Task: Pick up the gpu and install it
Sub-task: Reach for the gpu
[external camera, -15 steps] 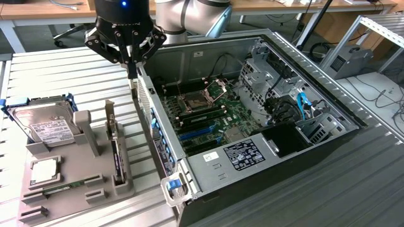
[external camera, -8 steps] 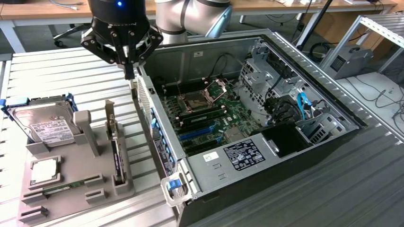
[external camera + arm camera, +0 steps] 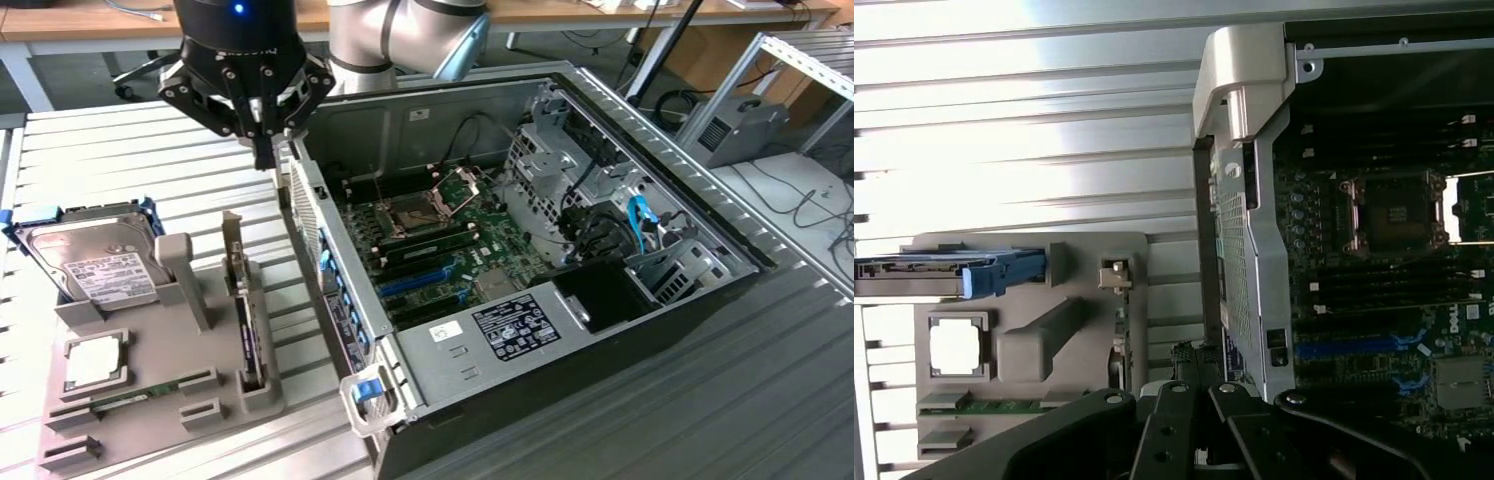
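right now the open computer case's (image 3: 310,215) rear wall stands just beside my clenched, empty claw (image 3: 267,152); the gpu (image 3: 244,300) stands upright in the grey holder (image 3: 147,400), lower down, apart.

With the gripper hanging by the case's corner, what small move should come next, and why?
Probably carry the gripper across to above the gpu. The card stands on edge in the grey tray, untouched, while the shut gripper holds nothing and hangs by the computer case corner, beyond the card's bracket end.
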You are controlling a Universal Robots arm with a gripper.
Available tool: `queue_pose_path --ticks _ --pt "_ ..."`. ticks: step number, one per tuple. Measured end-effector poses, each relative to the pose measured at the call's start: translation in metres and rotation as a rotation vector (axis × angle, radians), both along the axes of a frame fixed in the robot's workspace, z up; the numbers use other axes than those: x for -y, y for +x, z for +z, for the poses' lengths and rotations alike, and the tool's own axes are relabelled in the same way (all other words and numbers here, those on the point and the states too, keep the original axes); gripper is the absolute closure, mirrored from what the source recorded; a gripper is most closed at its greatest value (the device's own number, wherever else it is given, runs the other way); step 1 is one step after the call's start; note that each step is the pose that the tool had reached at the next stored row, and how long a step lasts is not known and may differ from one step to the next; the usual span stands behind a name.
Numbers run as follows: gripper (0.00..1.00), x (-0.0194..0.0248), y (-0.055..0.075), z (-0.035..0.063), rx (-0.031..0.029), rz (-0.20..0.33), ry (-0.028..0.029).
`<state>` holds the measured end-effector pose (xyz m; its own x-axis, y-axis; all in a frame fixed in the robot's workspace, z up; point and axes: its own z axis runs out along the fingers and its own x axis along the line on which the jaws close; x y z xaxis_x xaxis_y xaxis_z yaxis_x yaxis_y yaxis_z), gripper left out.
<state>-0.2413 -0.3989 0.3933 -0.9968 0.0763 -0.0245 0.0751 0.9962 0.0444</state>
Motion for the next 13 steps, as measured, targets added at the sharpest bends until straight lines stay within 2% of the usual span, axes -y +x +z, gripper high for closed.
queue_pose_path --ticks 13 --pt "0.89 0.0 -0.0078 0.0 0.0 0.0 0.0"
